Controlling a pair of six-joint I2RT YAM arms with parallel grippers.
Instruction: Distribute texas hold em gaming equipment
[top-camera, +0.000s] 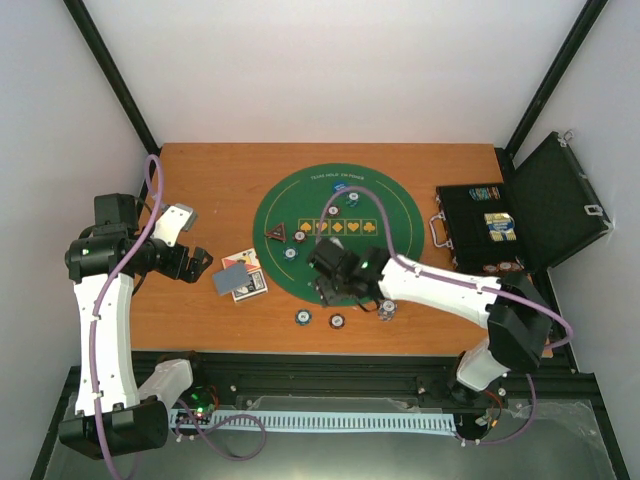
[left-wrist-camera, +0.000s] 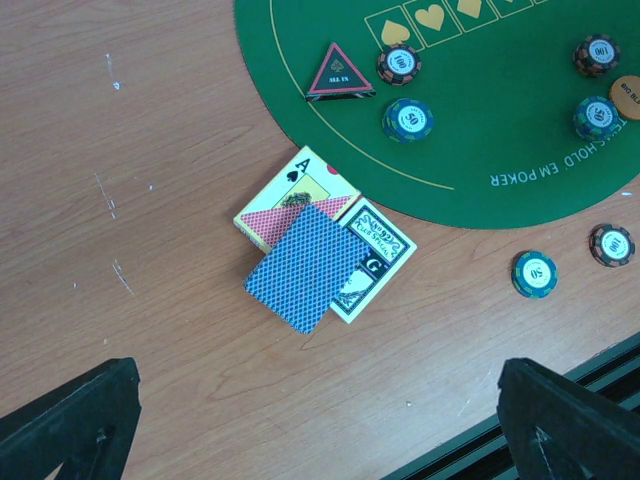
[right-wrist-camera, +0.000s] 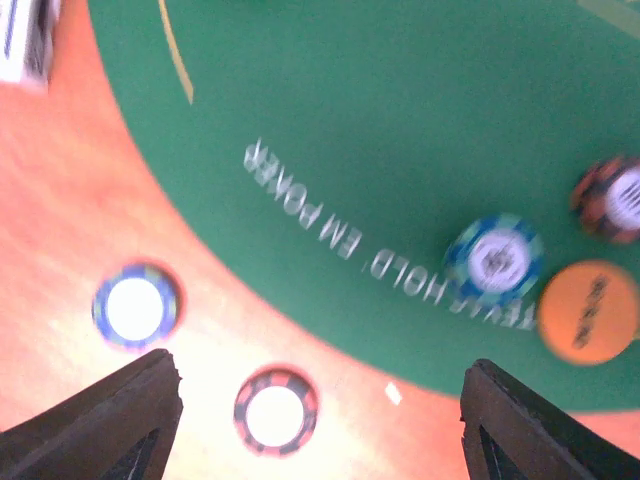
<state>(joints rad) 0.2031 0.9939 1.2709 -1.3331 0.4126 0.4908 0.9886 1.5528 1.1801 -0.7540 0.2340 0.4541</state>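
Grey-blue-backed playing cards (left-wrist-camera: 304, 266) lie fanned on the wood left of the round green mat (top-camera: 300, 215). On the mat sit a red-black triangular marker (left-wrist-camera: 339, 75), striped chips (left-wrist-camera: 407, 119) and an orange disc (right-wrist-camera: 588, 311). Two chips (top-camera: 302, 318) rest on the wood by the mat's near edge. My left gripper (top-camera: 200, 262) hovers open left of the cards, nothing between its fingers (left-wrist-camera: 70, 420). My right gripper (right-wrist-camera: 320, 425) is open above the mat's near edge. A red-black chip (right-wrist-camera: 275, 410) lies on the wood below its fingers, touching neither. The right wrist view is blurred.
A black hinged case (top-camera: 480, 228) stands open at the right edge of the table, with chips inside. Another chip (top-camera: 387, 310) lies under the right arm's forearm. Black rails (top-camera: 330, 365) run along the near table edge.
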